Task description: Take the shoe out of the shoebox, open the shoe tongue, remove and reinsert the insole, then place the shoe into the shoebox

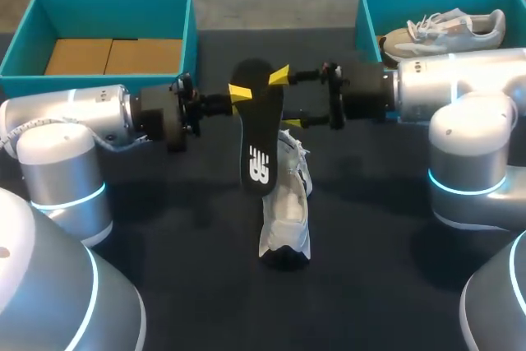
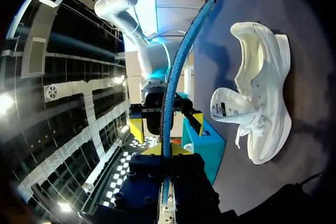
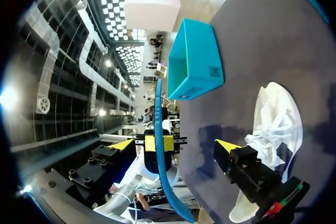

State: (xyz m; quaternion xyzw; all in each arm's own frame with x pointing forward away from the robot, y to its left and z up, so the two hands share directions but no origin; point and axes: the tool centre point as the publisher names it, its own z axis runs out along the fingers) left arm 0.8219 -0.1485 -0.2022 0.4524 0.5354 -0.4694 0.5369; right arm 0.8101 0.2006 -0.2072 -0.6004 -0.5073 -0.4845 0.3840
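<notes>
The head camera looks down on the dark table (image 1: pixel 394 285) from above and behind. The wrist cameras face each other closely across the flat black foam insole (image 1: pixel 260 133), both also showing the white mesh sneaker (image 2: pixel 268 77).

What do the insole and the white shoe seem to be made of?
The insole: likely foam, matte black, thin, blue along its edge. The shoe: probably textile upper, matte white with soft creases and laces; rubbery-looking sole. Exact fabric unclear.
</notes>
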